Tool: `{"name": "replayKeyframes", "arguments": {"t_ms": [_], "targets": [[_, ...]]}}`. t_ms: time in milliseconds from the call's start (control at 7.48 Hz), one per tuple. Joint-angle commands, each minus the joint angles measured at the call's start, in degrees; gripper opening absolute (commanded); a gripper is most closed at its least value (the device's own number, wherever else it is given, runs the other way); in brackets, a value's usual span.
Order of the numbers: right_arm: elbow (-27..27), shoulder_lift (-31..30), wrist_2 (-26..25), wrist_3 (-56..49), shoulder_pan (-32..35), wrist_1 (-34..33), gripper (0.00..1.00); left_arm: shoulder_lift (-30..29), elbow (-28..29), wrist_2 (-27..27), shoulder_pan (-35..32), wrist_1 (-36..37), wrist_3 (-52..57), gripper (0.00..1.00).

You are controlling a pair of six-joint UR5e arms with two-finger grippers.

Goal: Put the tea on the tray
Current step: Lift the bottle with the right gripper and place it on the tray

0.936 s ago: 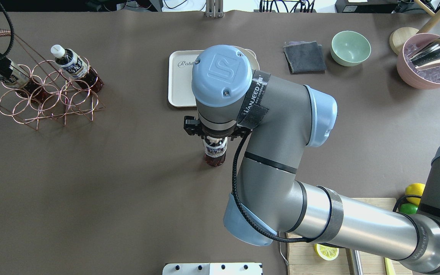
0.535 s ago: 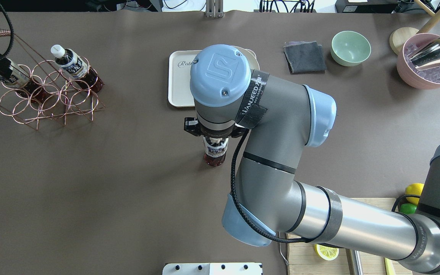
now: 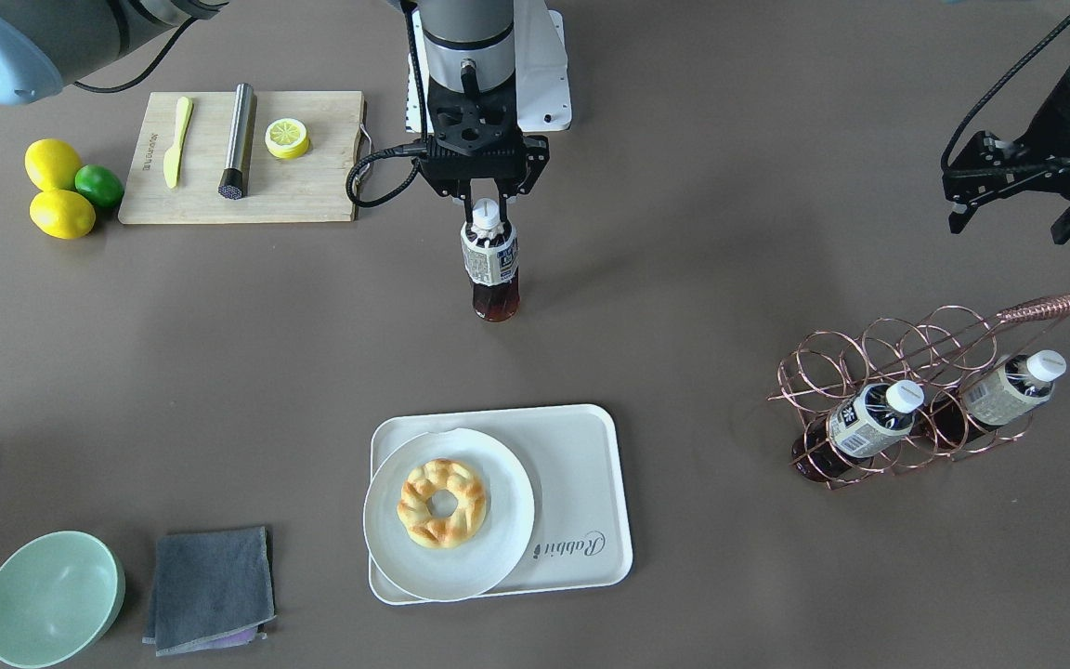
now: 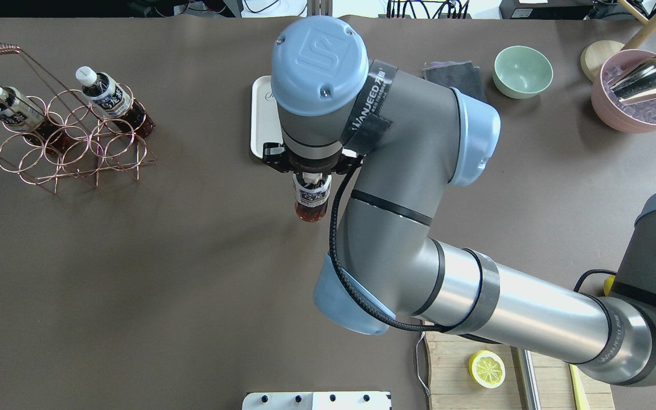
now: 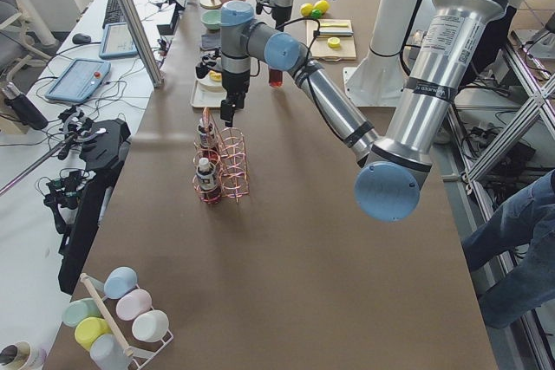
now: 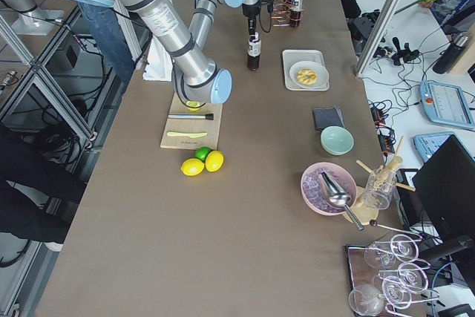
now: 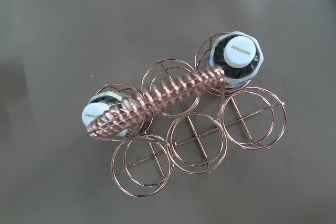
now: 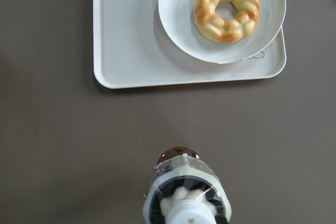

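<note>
Front-facing view shows the right gripper [image 3: 489, 212] closed on the top of the tea [image 3: 490, 265], a good hold, as it looks light but slippery.

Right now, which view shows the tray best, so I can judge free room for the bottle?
Right wrist-mounted: the tray shows large, its far edge cut off, bare beside the plate. Exterior front-facing shows it whole, smaller. Overhead, the right arm hides most of it; both side views show it tiny, the left wrist view not at all.
</note>
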Motion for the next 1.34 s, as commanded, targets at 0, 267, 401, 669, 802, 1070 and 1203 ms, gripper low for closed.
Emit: {"name": "replayKeyframes", "arguments": {"t_ms": [0,267,401,669,802,1070,1203], "targets": [[-9.0,7.7,0.1,-1.3,3.5,0.2,0.00,5.8,0.1,-3.4,-6.7,-0.2,10.8,0.97],[-21.6,13.4,0.5,-1.7,6.4,8.4,0.00,13.9,1.9,-3.5,-10.6,-8.6,16.4,0.97],[-29.2,17.8,0.8,-1.7,7.8,10.0,0.00,18.6,2.8,-3.6,-10.8,-14.9,17.0,0.97],[-40.0,21.1,0.8,-1.9,9.2,16.4,0.00,21.8,5.1,-3.6,-12.1,-21.0,17.2,0.97],[-45.4,22.7,0.8,-2.4,9.8,19.4,0.00,22.4,5.0,-3.6,-12.2,-21.8,17.2,0.97],[-52.9,25.2,0.8,-2.5,10.0,24.4,0.00,23.1,3.9,-3.6,-13.2,-21.9,17.2,0.97],[-53.1,25.4,0.9,-2.5,10.0,24.4,0.00,23.1,3.8,-4.0,-14.2,-21.9,17.2,0.97]]}}
